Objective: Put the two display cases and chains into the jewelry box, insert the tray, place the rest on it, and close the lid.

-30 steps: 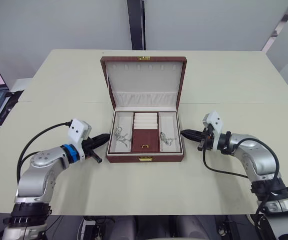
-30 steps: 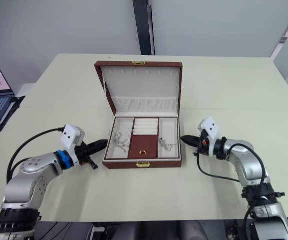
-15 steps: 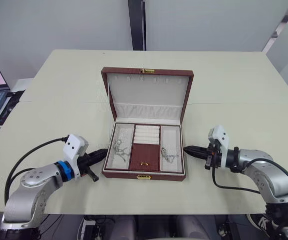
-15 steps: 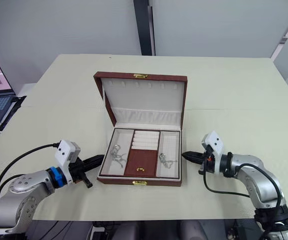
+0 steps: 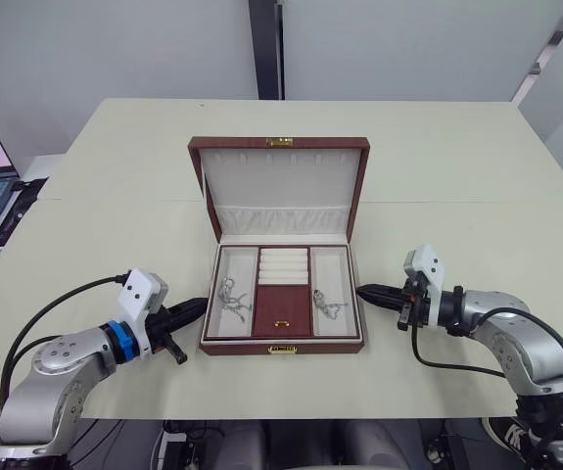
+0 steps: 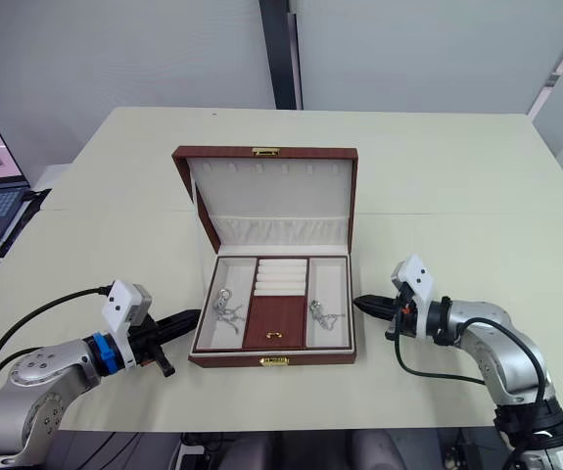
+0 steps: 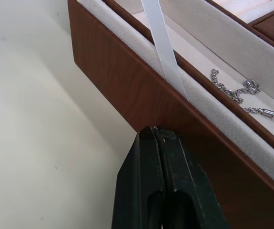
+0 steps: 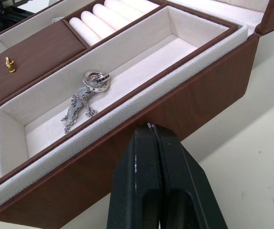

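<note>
Both claws are pressed together, holding nothing: left claw (image 5: 200, 306) and right claw (image 5: 362, 290) flank the open brown wooden jewelry box (image 5: 283, 345), tips against its sides.

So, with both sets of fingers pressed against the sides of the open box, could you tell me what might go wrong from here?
1. Both grippers, left and right, are shut with their tips at the walls of the jewelry box; uneven pushing could skew or slide it on the table.
2. The lid stands open; a jolt might drop it.
3. The ribbon near the rim could get caught when it closes.
</note>
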